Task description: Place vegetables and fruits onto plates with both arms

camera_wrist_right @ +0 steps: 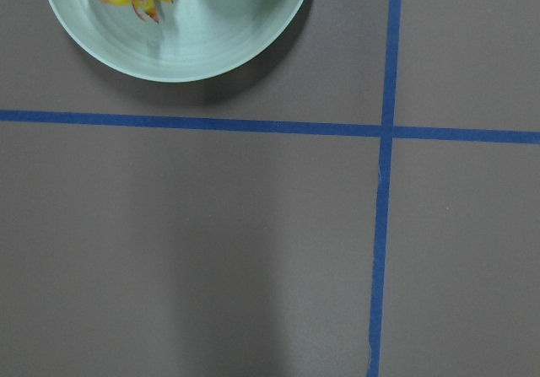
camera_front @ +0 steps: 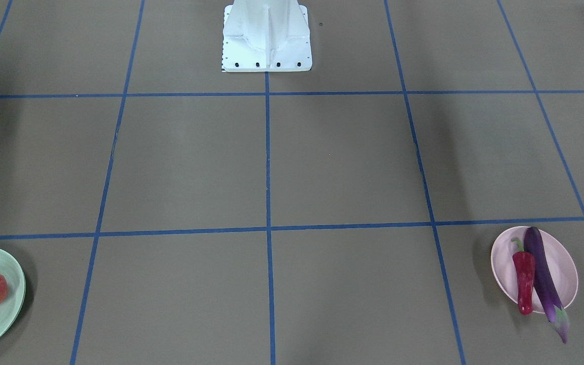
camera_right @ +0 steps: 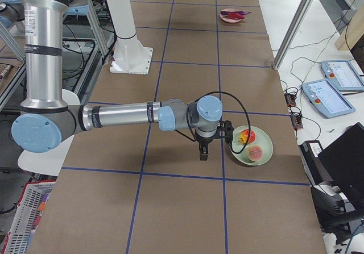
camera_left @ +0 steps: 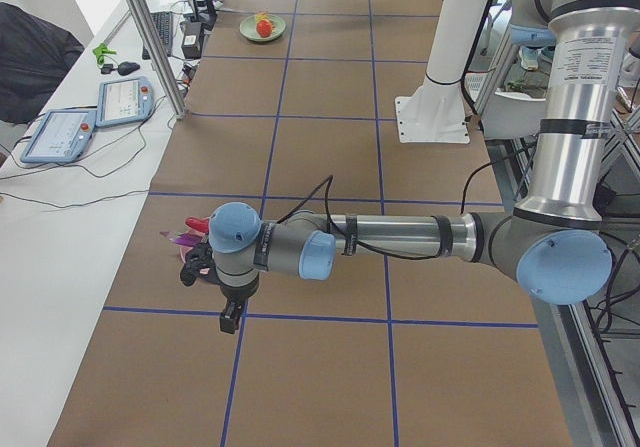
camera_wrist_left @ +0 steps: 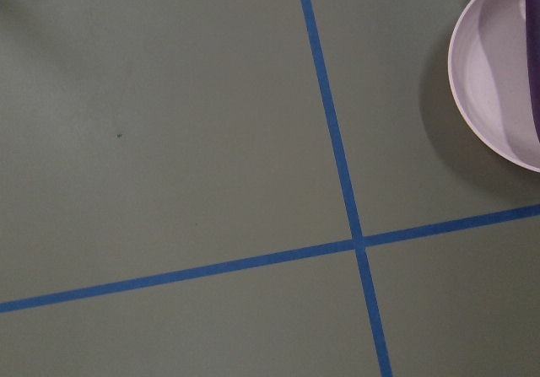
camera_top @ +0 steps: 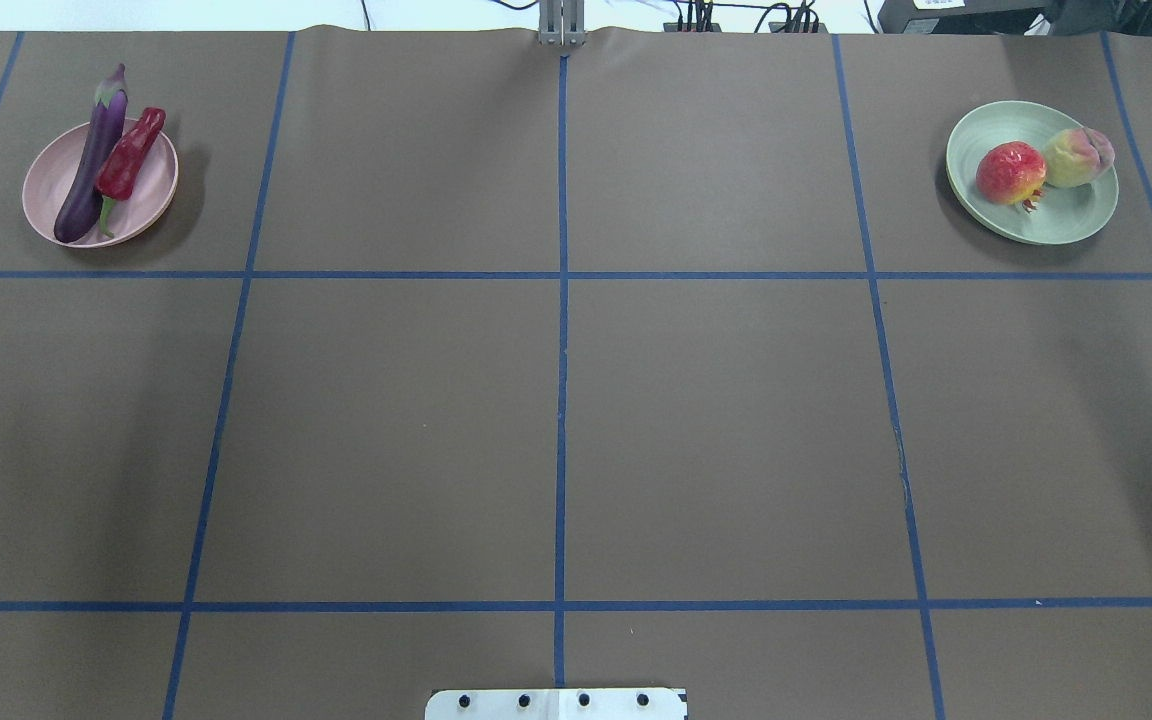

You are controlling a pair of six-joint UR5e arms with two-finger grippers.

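The purple eggplant [camera_top: 91,165] and red chili [camera_top: 131,155] lie on the pink plate [camera_top: 44,185] at the far left. The mottled pomegranate [camera_top: 1010,172] and peach [camera_top: 1076,157] lie on the mint green plate [camera_top: 1066,218] at the far right. In the front-facing view the eggplant [camera_front: 543,276] and chili [camera_front: 524,276] overhang the pink plate [camera_front: 561,256]. My left gripper [camera_left: 196,265] hangs beside the pink plate and shows only in the left side view. My right gripper [camera_right: 202,145] hangs beside the green plate [camera_right: 250,158] and shows in the right side view and at the top edge of the left side view. I cannot tell whether either is open or shut.
The white base block [camera_front: 266,40] stands at the table's robot side. Blue tape lines [camera_top: 561,350] grid the brown table. Teach pendants [camera_left: 120,102] and cables lie on the white bench beyond the far edge, near a metal post [camera_left: 150,37].
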